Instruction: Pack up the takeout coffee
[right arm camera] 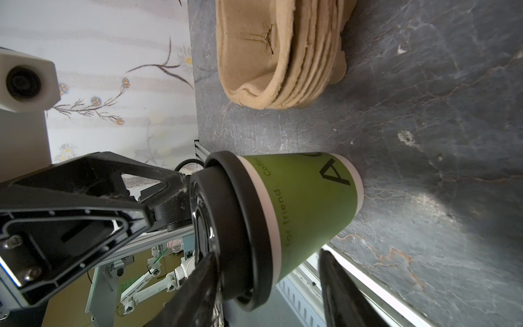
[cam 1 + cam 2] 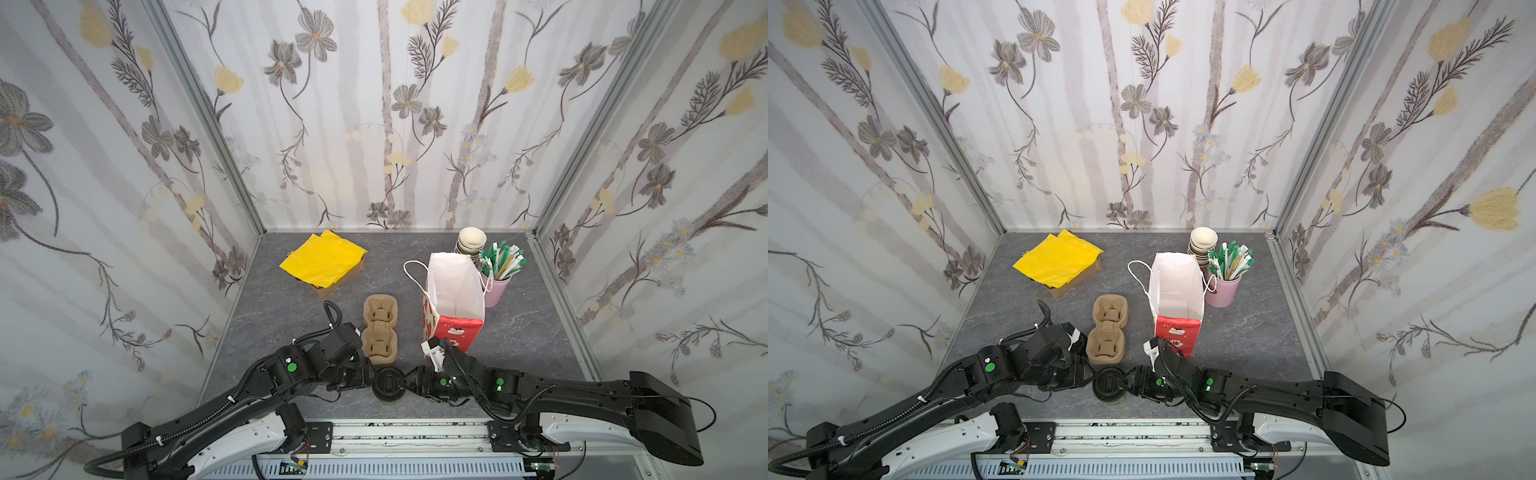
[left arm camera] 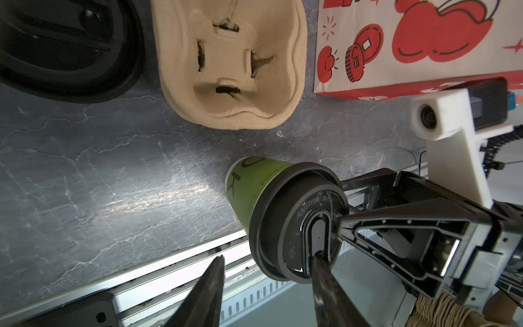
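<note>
Two grippers flank one cup point(image 2: 388, 384) at the near edge of the worktop point(image 2: 523, 340). The cup stands upright, long axis vertical, its base just inside the front rail. The left gripper point(image 2: 371, 380) lies to the cup's left and the right gripper point(image 2: 409, 380) to its right. Both are level with the black lid point(image 3: 305, 226) and about equally near.

Each gripper is rolled so that its jaws part along the cup's axis. Both are partly open, with one finger over the lid's top and the other down beside the green wall. Neither appears to clamp the cup, and whether the lower fingers touch it cannot be told. On this evidence the lid is being pressed home or a grasp prepared, and packing proper has not begun.

Just beyond the cup, directly behind it, sits a stack of pulp carriers point(image 2: 379, 332). Farther off and to the right stands the bag point(image 2: 459, 332), upright with its mouth open upward, on the right arm's side.

Bare worktop runs between cup and bag. Any lift would have to rise above the bag's rim, and the near edge leaves no room for a slip toward the rail.
</note>
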`<state>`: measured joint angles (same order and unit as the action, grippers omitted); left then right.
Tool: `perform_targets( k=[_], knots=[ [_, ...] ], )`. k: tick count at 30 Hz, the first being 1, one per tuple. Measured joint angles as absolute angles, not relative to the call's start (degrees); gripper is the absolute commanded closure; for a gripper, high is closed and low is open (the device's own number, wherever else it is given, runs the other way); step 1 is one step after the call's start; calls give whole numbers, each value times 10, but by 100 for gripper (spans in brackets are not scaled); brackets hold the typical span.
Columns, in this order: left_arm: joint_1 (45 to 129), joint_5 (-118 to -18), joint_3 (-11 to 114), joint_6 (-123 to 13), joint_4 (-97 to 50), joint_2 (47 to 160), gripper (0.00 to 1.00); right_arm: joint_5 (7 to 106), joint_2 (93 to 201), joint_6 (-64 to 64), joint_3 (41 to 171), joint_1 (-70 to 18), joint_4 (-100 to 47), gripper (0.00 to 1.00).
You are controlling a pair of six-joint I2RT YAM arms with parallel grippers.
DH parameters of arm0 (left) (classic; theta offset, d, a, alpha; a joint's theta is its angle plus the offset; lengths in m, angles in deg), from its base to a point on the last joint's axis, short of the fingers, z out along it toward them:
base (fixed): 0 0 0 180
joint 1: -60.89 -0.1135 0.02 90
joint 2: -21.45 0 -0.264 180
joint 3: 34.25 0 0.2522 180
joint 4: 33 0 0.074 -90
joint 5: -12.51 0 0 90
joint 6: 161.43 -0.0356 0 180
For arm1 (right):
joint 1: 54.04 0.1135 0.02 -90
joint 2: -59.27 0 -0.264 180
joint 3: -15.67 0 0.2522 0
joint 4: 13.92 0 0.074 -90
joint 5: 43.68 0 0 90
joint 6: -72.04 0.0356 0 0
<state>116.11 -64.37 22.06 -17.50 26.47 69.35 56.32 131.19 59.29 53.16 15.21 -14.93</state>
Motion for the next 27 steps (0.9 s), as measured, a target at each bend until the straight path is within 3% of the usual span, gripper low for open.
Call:
perform_targets(
  k=[21,27],
  knots=[
    [1152,-576,134,-186,165,687,73,566,1324,585,541,151,-151,56],
    [1152,-575,122,-185,151,681,71,567,1327,585,542,151,-155,56]
  ],
)
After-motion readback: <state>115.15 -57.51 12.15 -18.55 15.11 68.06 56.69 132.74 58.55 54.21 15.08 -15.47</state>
